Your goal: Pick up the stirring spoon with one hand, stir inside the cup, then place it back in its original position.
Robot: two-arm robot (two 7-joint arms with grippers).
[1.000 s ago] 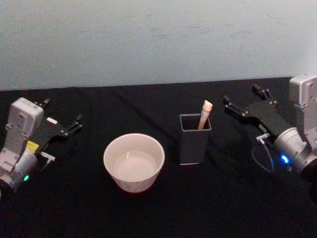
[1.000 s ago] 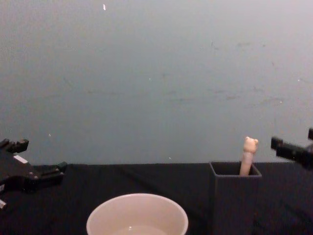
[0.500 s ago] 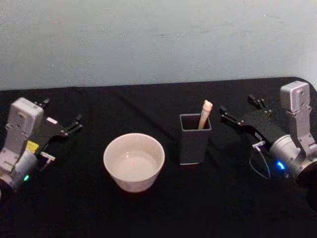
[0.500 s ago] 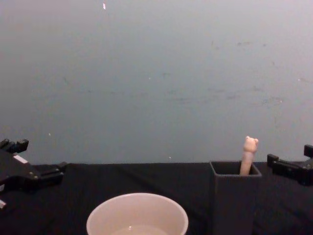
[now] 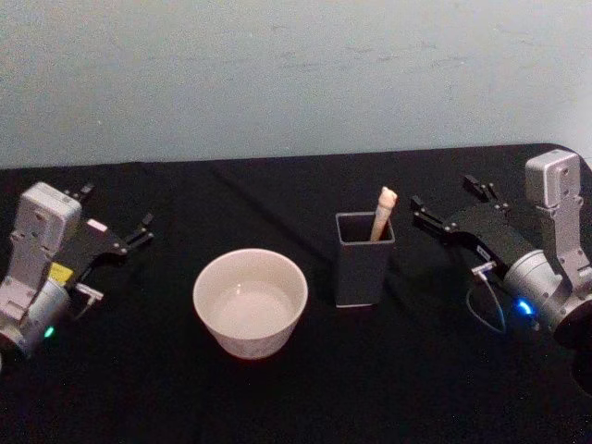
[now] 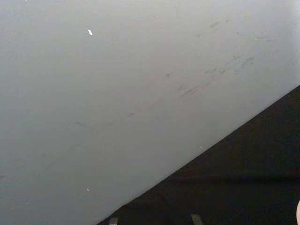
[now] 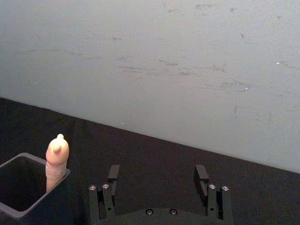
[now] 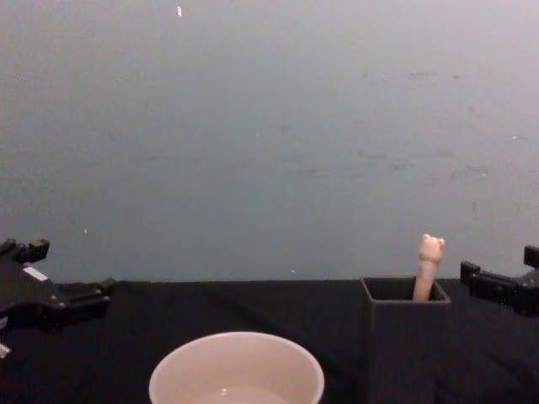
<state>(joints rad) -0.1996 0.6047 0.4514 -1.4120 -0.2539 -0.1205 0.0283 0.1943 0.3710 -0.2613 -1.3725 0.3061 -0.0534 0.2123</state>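
The stirring spoon (image 5: 382, 211) stands in a dark grey square holder (image 5: 363, 264), with its beige bear-head handle (image 8: 429, 265) sticking out above the rim; its bowl is hidden inside. The wide cream cup (image 5: 250, 301) sits to the left of the holder. My right gripper (image 5: 444, 193) hovers open just right of the holder, level with the handle top, nothing between its fingers. In the right wrist view the gripper (image 7: 157, 174) points at the wall, with the spoon (image 7: 57, 157) off to one side. My left gripper (image 5: 117, 205) rests open at the far left.
A black cloth (image 5: 296, 388) covers the table, and a pale wall (image 5: 296, 74) rises close behind its back edge. Free room lies between the cup and the left arm and in front of both vessels.
The right arm has turned its wrist and stayed in about the same place. The left arm, cup and spoon have not moved.
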